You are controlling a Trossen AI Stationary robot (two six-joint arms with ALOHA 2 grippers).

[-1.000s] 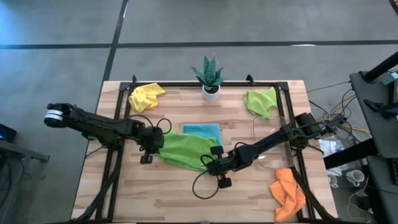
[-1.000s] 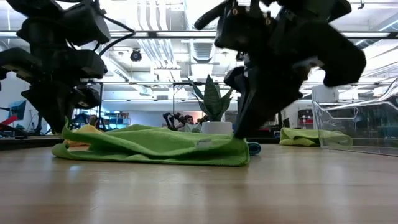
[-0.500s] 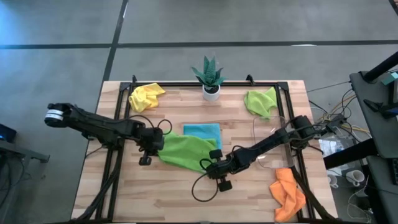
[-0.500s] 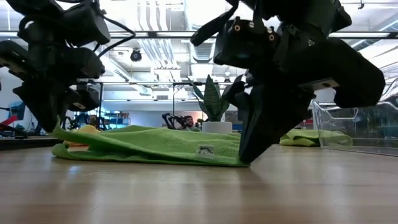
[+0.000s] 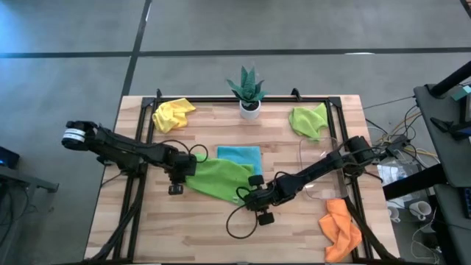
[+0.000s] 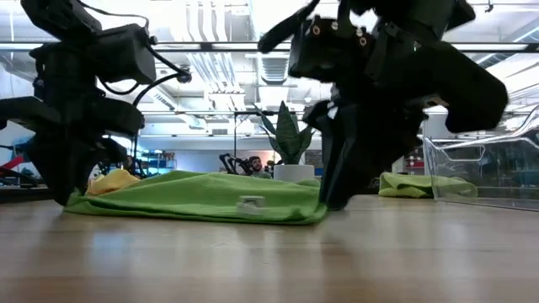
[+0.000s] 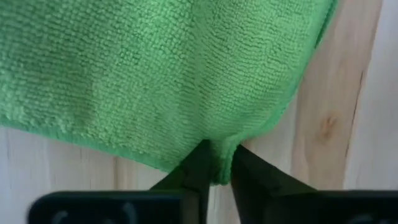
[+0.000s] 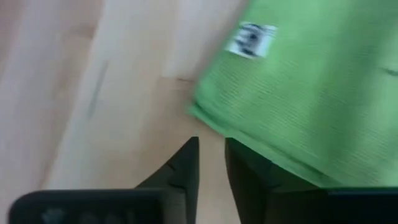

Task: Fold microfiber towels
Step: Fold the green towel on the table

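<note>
Wooden counter (image 5: 147, 221) before us, we see left end effector (image 7: 216, 169) pinching the green towel's (image 5: 217, 179) edge, right end effector (image 8: 211, 163) slightly apart, holding nothing

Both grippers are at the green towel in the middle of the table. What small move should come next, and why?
Probably open both and lift them clear. The folded green towel already lies flat, the left gripper pinches only its edge, and the right gripper has a slim gap with bare wood between its fingers, so it seems released.
</note>
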